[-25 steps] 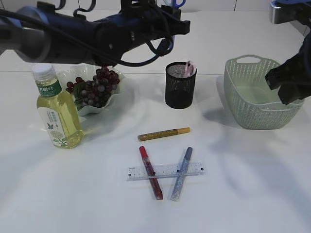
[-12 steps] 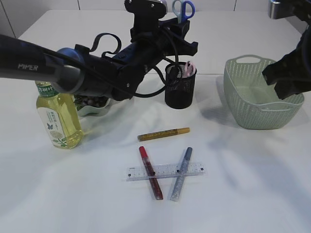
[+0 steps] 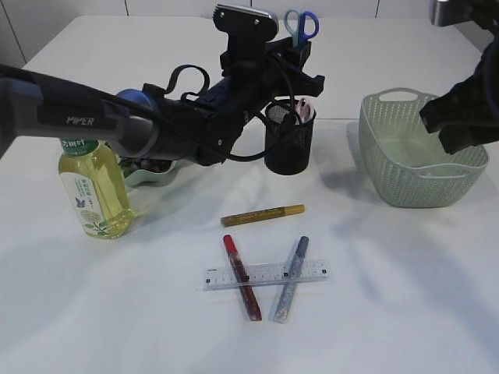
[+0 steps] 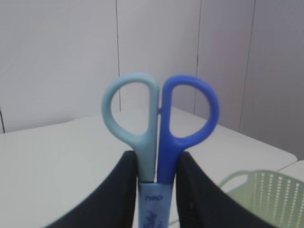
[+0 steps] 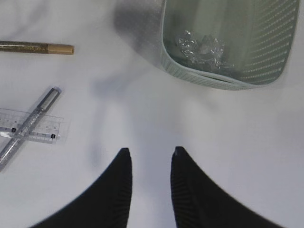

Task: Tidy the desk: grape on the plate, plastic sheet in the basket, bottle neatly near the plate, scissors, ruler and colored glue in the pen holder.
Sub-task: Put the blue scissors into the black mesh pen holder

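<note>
My left gripper (image 4: pixel 156 156) is shut on the blue scissors (image 4: pixel 161 118), handles up, and holds them (image 3: pixel 300 25) just above the black mesh pen holder (image 3: pixel 289 139). Gold (image 3: pixel 262 214), red (image 3: pixel 242 277) and silver (image 3: pixel 290 279) glue pens lie mid-table, the last two crossing the clear ruler (image 3: pixel 267 274). The bottle (image 3: pixel 93 191) stands at the left. The plate (image 3: pixel 152 178) and its grapes are mostly hidden behind the left arm. A crumpled plastic sheet (image 5: pixel 199 46) lies in the green basket (image 3: pixel 421 152). My right gripper (image 5: pixel 149 152) hangs open and empty beside the basket.
A pink item (image 3: pixel 304 109) sticks out of the pen holder. The left arm (image 3: pixel 179 125) stretches across the back left, over the plate. The right arm (image 3: pixel 464 117) hangs over the basket's right side.
The left arm has moved slightly down and to the right over the pen holder, carrying the scissors. The right arm has barely moved.
</note>
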### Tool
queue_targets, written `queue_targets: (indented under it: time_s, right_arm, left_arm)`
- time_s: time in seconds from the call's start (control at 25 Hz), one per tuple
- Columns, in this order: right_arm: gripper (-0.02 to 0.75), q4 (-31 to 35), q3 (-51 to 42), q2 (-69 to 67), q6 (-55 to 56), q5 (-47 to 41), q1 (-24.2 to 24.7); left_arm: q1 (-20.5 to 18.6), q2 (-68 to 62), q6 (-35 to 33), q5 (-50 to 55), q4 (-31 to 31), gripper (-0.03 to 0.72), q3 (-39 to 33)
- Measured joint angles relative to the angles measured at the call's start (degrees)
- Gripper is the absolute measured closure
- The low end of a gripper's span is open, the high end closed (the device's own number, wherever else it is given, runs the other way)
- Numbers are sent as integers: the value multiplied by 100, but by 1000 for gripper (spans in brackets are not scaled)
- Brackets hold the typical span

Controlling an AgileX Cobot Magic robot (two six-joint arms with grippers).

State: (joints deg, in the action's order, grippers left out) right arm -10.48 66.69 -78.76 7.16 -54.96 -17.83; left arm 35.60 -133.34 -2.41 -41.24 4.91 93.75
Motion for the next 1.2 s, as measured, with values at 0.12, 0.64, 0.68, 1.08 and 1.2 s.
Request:
queue_targets:
  time_s: [0.12,0.64,0.68,1.08,1.2]
  right_arm:
    - [498,-36,0,0,0,11,0]
    - [498,-70,0,0,11,73,0]
    - [498,-70,0,0,11,73,0]
    - [498,-70,0,0,11,85,0]
    - [498,-70,0,0,11,108,0]
  left_arm:
    - [0,-129,0,28,0,509,13]
    - [0,-376,0,114,0,508,50]
    - [0,-402,0,114,0,508,50]
    - [0,-532,0,139,10,505,50]
    - [0,-532,0,139,10,505,50]
